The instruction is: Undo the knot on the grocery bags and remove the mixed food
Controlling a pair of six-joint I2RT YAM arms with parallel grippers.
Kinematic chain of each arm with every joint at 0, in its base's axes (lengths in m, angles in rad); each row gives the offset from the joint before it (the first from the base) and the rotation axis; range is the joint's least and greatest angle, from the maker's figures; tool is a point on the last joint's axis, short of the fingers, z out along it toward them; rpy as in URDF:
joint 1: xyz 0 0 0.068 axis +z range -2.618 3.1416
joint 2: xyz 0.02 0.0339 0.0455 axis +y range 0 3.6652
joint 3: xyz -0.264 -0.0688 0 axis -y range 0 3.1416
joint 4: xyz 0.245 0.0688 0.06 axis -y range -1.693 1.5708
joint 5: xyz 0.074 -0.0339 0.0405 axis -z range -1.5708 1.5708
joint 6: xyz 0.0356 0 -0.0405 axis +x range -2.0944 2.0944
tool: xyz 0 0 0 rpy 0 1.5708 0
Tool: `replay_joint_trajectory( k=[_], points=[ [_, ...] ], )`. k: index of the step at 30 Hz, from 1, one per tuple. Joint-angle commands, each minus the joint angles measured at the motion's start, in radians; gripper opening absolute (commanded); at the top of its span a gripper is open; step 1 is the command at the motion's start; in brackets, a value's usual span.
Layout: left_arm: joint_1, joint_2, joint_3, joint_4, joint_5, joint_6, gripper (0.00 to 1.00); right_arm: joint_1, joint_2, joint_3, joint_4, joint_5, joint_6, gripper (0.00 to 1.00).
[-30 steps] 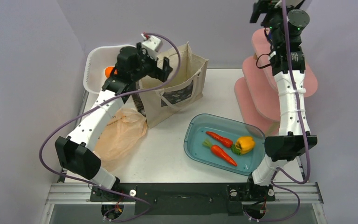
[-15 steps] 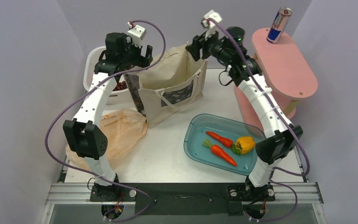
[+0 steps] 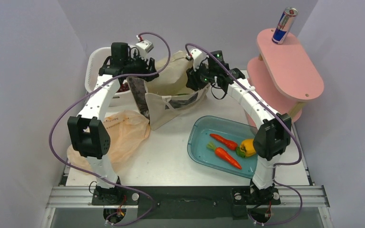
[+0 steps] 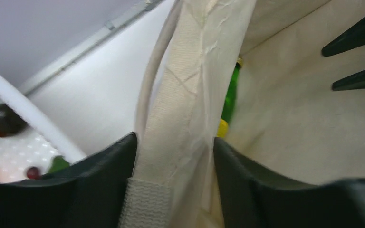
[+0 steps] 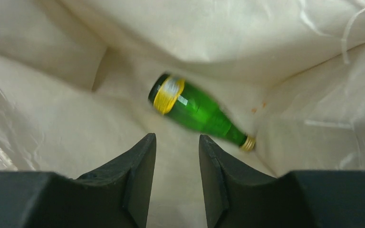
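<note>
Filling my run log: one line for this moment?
left fingers: astride tote rim | right fingers: open inside tote, above green bottle

Clad in white shells [image 3: 97, 97] with black joint housings [image 3: 89, 137]; trailed by looping purple cables [image 3: 51, 135]; tipped with matte black wedge fingers [image 5: 138, 175]; lit by a green light [image 3: 217, 55] near the right wrist.

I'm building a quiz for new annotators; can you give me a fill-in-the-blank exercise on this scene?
Inside the canvas tote lies a green ____.
The blue tray holds two ____ and a yellow pepper.
On the pink shelf stands a blue-silver ____.
Missing words: bottle; carrots; can.
</note>
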Motion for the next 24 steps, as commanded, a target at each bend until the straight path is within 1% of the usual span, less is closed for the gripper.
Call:
replay_joint_trajectory(
  k=[1, 2, 3, 4, 6, 7, 8, 9, 10, 11, 12, 13, 15, 17, 19, 22, 24],
  points=[
    [-0.029, -0.178, -0.127, 0.138, 0.148, -0.026, 0.41, 0.011, -0.161, -0.148, -0.079, -0.014, -0.104, 0.35],
    [-0.046, -0.215, -0.163, 0.15, 0.156, -0.026, 0.3, 0.013, -0.187, -0.193, -0.087, -0.011, -0.115, 0.35],
    [-0.055, -0.234, -0.182, 0.156, 0.169, -0.026, 0.25, 0.014, -0.199, -0.214, -0.1, 0.003, -0.139, 0.36],
    [-0.073, -0.269, -0.216, 0.168, 0.177, -0.023, 0.17, 0.017, -0.221, -0.257, -0.104, 0.011, -0.153, 0.37],
    [-0.104, -0.333, -0.284, 0.211, 0.189, -0.021, 0.09, 0.02, -0.258, -0.328, -0.105, 0.045, -0.196, 0.44],
    [-0.125, -0.379, -0.31, 0.231, 0.191, -0.023, 0.08, 0.022, -0.27, -0.355, -0.091, 0.068, -0.224, 0.46],
    [-0.136, -0.404, -0.366, 0.279, 0.19, -0.029, 0.06, 0.027, -0.296, -0.412, -0.078, 0.083, -0.234, 0.51],
    [-0.16, -0.451, -0.393, 0.302, 0.186, -0.03, 0.05, 0.028, -0.312, -0.442, -0.033, 0.114, -0.248, 0.54],
    [-0.174, -0.47, -0.444, 0.326, 0.177, -0.019, 0.04, 0.028, -0.346, -0.509, -0.001, 0.126, -0.255, 0.58],
    [-0.203, -0.507, -0.484, 0.33, 0.17, -0.007, 0.04, 0.029, -0.381, -0.579, 0.065, 0.146, -0.272, 0.59],
    [-0.22, -0.524, -0.502, 0.334, 0.154, 0.023, 0.04, 0.034, -0.396, -0.612, 0.104, 0.153, -0.28, 0.61],
    [-0.246, -0.557, -0.542, 0.339, 0.145, 0.035, 0.03, 0.036, -0.424, -0.668, 0.179, 0.167, -0.29, 0.61],
    [-0.274, -0.593, -0.594, 0.363, 0.125, 0.052, 0.03, 0.045, -0.447, -0.729, 0.274, 0.179, -0.292, 0.63],
    [-0.286, -0.616, -0.629, 0.388, 0.112, 0.049, 0.02, 0.058, -0.454, -0.767, 0.347, 0.174, -0.297, 0.64],
    [-0.289, -0.629, -0.653, 0.411, 0.109, 0.042, 0.01, 0.065, -0.456, -0.803, 0.399, 0.134, -0.349, 0.65],
    [-0.289, -0.645, -0.681, 0.449, 0.105, 0.042, 0.0, 0.068, -0.449, -0.849, 0.478, 0.073, -0.5, 0.66],
    [-0.288, -0.652, -0.692, 0.47, 0.1, 0.035, 0.0, 0.068, -0.427, -0.853, 0.494, 0.036, -0.603, 0.64]
  ],
)
